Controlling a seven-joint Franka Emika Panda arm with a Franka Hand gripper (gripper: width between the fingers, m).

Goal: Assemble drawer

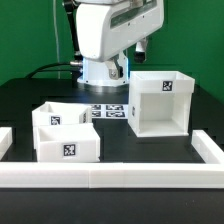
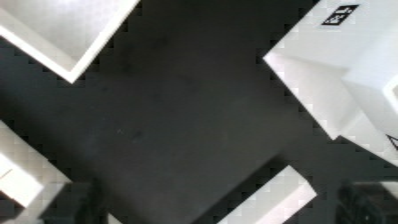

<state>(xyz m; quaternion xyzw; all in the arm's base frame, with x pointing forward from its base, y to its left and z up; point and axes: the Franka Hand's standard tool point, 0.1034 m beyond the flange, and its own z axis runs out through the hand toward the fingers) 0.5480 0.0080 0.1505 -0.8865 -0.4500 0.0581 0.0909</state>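
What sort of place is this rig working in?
Probably a lab test bench: a black table edged by a white rail, a marker board below the arm, and tagged white drawer parts.

Marker board [image 1: 105,112] lies on black table [image 1: 20,100]; white rail [image 1: 110,177] nearby.

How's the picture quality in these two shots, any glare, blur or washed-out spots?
Exterior view: even light, fairly sharp, with soft shadows on the black table; the drawer box has bright, nearly featureless faces. Wrist view: the scene sits tilted, the white parts are bright but still show some shading, and the gripper shows only as dark, out-of-focus fingers.
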